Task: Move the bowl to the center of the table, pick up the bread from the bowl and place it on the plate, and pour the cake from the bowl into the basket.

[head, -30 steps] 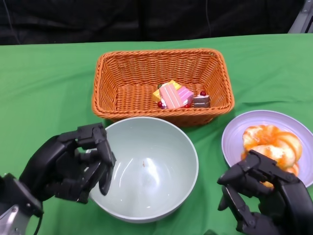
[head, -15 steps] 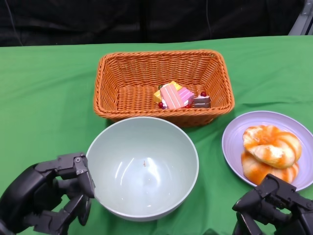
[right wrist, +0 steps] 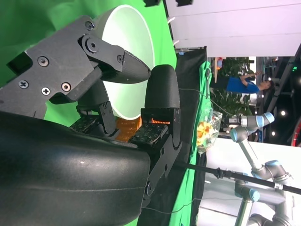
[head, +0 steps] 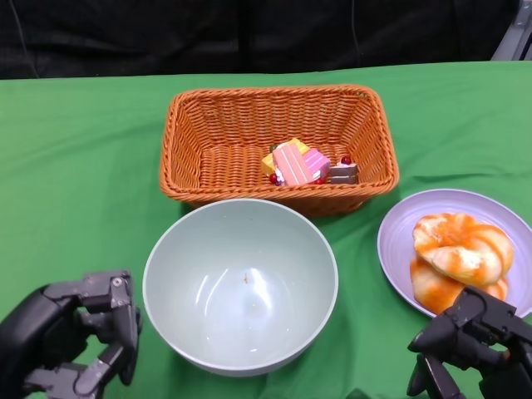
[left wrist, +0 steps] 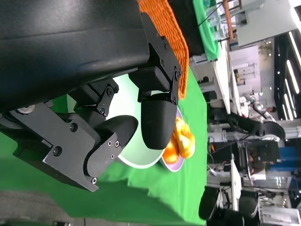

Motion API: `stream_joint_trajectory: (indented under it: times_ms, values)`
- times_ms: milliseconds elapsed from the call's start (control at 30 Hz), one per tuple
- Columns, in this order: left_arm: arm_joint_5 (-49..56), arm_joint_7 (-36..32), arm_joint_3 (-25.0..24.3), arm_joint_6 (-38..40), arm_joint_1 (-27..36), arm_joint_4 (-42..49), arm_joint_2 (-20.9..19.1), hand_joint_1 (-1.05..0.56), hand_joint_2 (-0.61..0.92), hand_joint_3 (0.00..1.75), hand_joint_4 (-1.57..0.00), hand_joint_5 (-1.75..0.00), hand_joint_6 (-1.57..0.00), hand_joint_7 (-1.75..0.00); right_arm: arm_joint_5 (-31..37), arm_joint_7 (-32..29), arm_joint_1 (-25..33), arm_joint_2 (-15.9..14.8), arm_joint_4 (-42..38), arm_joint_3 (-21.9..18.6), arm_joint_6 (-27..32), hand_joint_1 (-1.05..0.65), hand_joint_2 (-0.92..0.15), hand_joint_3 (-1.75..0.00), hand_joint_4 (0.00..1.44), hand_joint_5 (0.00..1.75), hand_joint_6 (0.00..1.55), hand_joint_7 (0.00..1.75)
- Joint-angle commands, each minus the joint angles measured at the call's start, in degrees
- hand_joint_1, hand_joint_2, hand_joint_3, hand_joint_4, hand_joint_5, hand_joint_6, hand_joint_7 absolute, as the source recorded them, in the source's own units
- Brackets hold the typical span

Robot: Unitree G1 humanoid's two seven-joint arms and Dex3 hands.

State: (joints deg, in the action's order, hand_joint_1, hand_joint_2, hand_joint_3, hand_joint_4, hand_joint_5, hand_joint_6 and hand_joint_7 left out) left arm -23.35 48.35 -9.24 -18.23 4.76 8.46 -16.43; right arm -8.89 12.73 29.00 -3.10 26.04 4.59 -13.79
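Bowl point(head: 241, 287) empty near the front edge of the green table point(head: 75, 166), about midway between its left and right sides, with both of the robot's hands drawn clear of it. Cake pieces point(head: 303, 163) lie inside the wicker basket point(head: 278, 145) just behind the bowl, toward the basket's right end, and the bread point(head: 461, 258) sits on the lilac plate point(head: 399, 229) at the table's front right. By the lie of things, all three steps look done: bowl centred, bread plated, cake tipped out. No further grasp seems called for beyond taking the arms to rest.

The left hand point(head: 71, 345) hangs at the front left corner, just beside the bowl's rim but apart from it, fingers point(head: 125, 320) loosely curled and parted, holding nothing. The right hand point(head: 474, 345) sits at the front right corner, in front of the plate; its fingers point(head: 453, 332) are nearly closed and grasp nothing, the nearest tip close to the bread but seemingly short of touching. The wrist views confirm bare pads on both hands.
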Motion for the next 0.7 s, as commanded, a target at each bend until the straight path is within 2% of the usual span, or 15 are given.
stream_joint_trajectory:
  times_ms: [33, 300, 700]
  values:
    - [-0.57, -0.85, -0.92, 1.45, -0.67, -0.15, -1.31, -0.06, 0.50, 1.33, -0.85, -1.75, -0.70, -1.65, 1.02, 0.26, -0.33, -1.11, -0.67, -0.23, -0.90, -0.16, -0.43, -1.17, 0.80, 1.58, 0.73, 1.33]
    - [-0.01, -0.54, -1.11, 1.57, -1.45, 0.46, -1.49, -0.05, 0.50, 1.33, -0.84, -1.75, -0.70, -1.65, 1.87, -0.13, -0.43, -0.66, -0.27, 0.72, 0.06, -0.16, -0.45, -1.10, 0.81, 1.57, 0.74, 1.33]
    - [1.10, -0.94, -0.64, 1.03, -1.48, 0.07, -1.20, -0.03, 0.48, 1.38, -0.86, -1.75, -0.71, -1.66, 1.05, 0.67, -0.48, -1.05, -1.12, -0.18, -0.77, -0.18, -0.48, -1.08, 0.80, 1.56, 0.72, 1.35]
